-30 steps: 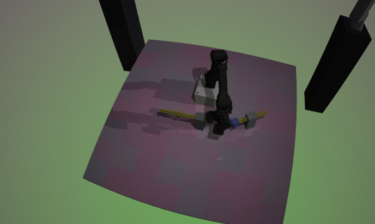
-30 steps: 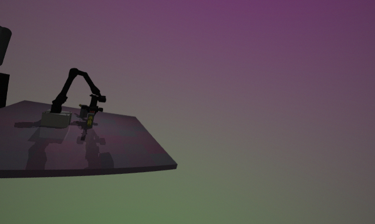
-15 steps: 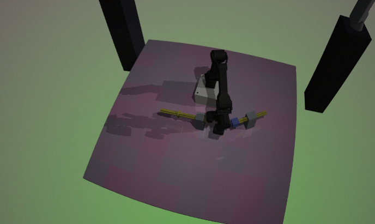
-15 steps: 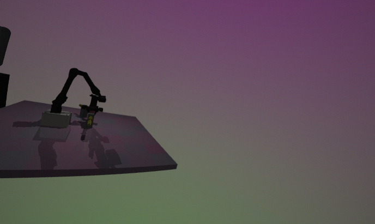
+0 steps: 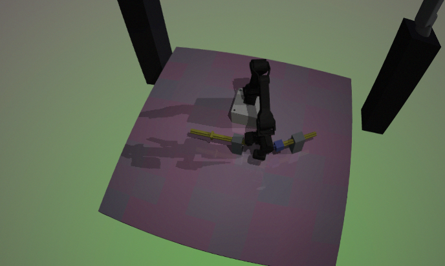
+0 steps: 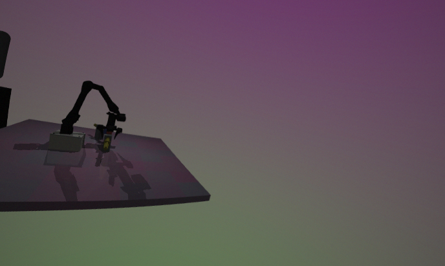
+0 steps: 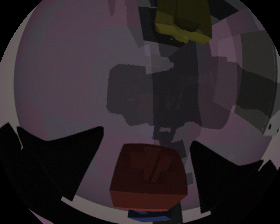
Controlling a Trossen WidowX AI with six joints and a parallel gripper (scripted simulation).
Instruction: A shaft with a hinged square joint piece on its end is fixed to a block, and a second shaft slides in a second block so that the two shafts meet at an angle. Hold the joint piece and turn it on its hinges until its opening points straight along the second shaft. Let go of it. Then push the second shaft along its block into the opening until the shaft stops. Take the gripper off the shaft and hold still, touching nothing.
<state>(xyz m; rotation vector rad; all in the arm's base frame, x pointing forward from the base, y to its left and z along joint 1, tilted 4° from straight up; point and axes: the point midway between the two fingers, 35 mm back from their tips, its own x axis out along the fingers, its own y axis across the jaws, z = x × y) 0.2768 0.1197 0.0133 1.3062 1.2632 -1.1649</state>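
In the top view we find the red joint piece (image 7: 149, 175) hidden under the arm (image 5: 264, 99) (image 6: 77, 105), and the gap between it and the yellow sliding shaft (image 5: 203, 133) (image 7: 183, 20) lost to us. In the wrist view we list that shaft and both fingers of the tool as cut off by the edge; in the exterior view, the joint's opening, too small to read.

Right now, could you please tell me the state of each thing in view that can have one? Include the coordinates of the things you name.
Claw (image 5: 259, 151) (image 7: 148, 139): open, a finger on either side of the red joint piece, not gripping it.
Red joint piece (image 7: 148, 172): between the fingers, ungripped.
Second shaft (image 5: 203, 133) (image 7: 183, 22): in its block (image 5: 237, 144), not in the joint piece.
Fixed shaft (image 5: 310, 135): in its block (image 5: 297, 142).
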